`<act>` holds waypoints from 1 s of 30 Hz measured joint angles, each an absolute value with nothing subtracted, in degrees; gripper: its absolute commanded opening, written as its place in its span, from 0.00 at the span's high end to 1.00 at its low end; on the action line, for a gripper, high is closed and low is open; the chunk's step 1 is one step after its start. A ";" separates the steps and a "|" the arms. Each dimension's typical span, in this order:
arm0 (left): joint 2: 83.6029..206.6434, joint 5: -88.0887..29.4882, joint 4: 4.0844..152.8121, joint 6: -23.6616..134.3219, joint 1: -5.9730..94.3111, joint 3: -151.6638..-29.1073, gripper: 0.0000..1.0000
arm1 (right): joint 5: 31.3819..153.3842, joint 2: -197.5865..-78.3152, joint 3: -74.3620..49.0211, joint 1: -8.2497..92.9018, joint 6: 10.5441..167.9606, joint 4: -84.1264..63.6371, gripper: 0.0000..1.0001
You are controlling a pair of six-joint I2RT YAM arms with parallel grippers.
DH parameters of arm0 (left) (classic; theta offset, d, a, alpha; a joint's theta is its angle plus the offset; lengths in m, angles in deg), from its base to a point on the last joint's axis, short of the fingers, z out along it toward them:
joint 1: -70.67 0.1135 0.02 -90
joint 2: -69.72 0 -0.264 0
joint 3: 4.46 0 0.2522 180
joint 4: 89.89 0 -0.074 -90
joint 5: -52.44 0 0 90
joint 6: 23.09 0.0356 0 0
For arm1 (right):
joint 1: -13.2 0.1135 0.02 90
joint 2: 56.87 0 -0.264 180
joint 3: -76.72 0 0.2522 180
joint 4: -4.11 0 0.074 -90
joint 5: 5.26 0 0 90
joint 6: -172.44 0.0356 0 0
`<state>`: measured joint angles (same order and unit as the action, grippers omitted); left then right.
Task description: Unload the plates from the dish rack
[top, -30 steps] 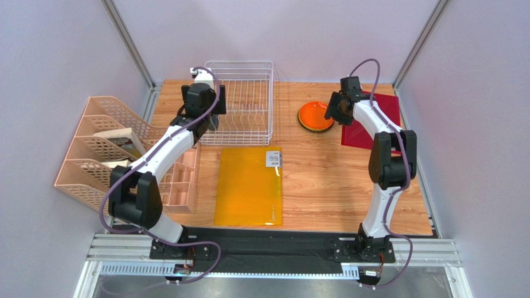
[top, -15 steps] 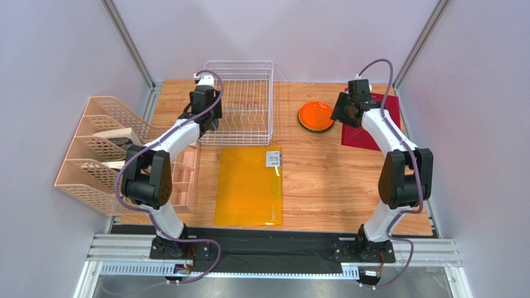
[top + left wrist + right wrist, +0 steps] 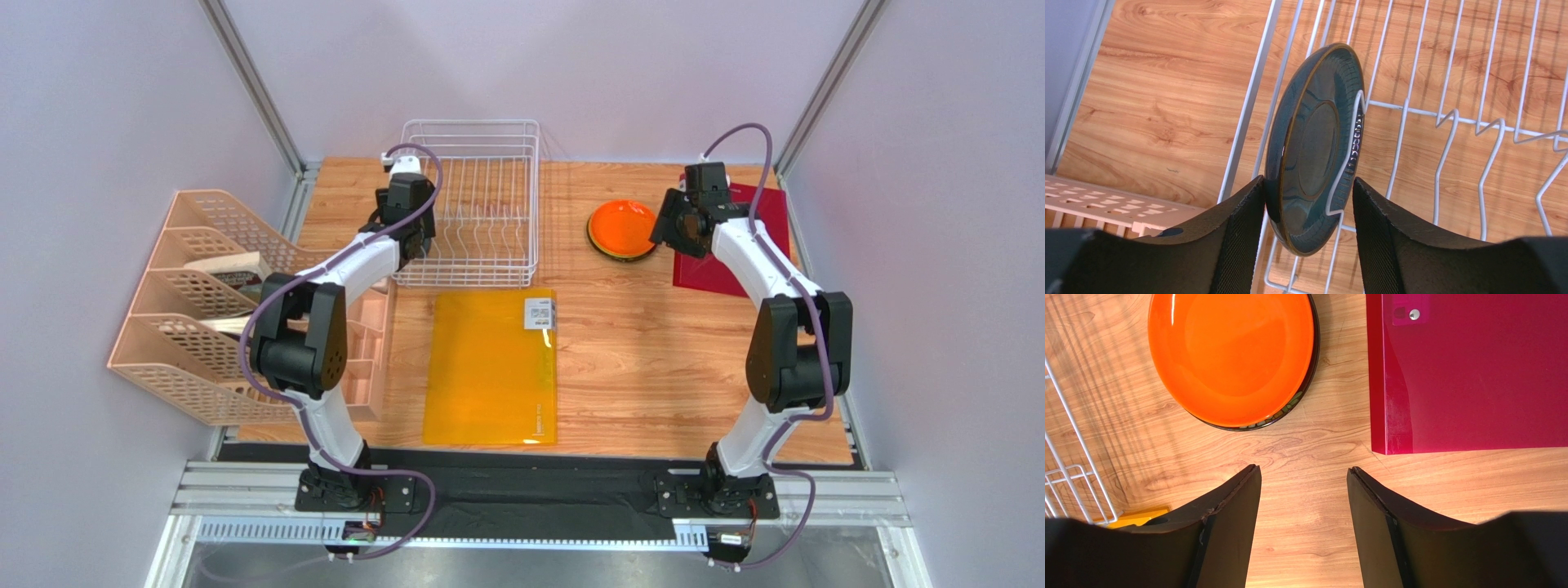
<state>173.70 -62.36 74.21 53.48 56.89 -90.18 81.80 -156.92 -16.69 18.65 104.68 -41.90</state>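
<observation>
A dark grey plate stands on edge between the tines at the left end of the white wire dish rack, which also shows in the top view. My left gripper is open and straddles the plate's lower rim. Its left finger is against the plate's back and its right finger is apart. In the top view the arm hides the plate. An orange plate lies flat on the table, with a dark patterned rim under it. My right gripper is open and empty above bare wood, just near of it.
A flat red plastic folder lies right of the orange plate. A yellow folder lies mid-table. A beige slotted organizer and a small compartment tray stand at the left. The cell walls are close on both sides.
My left arm has reached forward, bringing its gripper down at the rack's left end. My right gripper has drawn slightly right and back from the orange plate.
</observation>
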 measured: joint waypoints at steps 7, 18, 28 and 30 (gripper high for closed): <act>174.07 -63.89 75.20 53.04 56.95 -90.18 0.53 | 82.33 -156.94 -16.56 18.65 104.68 -41.75 0.42; 175.10 -65.53 75.42 52.63 57.41 -90.18 0.81 | 83.09 -157.75 -16.56 18.65 104.68 -41.59 0.42; 175.54 -66.23 73.84 51.27 57.26 -91.71 1.00 | 83.38 -158.12 -16.56 18.65 104.72 -41.55 0.42; 175.56 -66.23 73.67 51.18 57.26 -91.78 1.00 | 83.35 -158.12 -16.56 18.65 104.74 -41.55 0.42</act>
<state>175.56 -66.23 73.67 51.18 57.26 -91.78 83.35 -158.12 -16.56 18.65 104.74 -41.55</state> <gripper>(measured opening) 0.056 0.580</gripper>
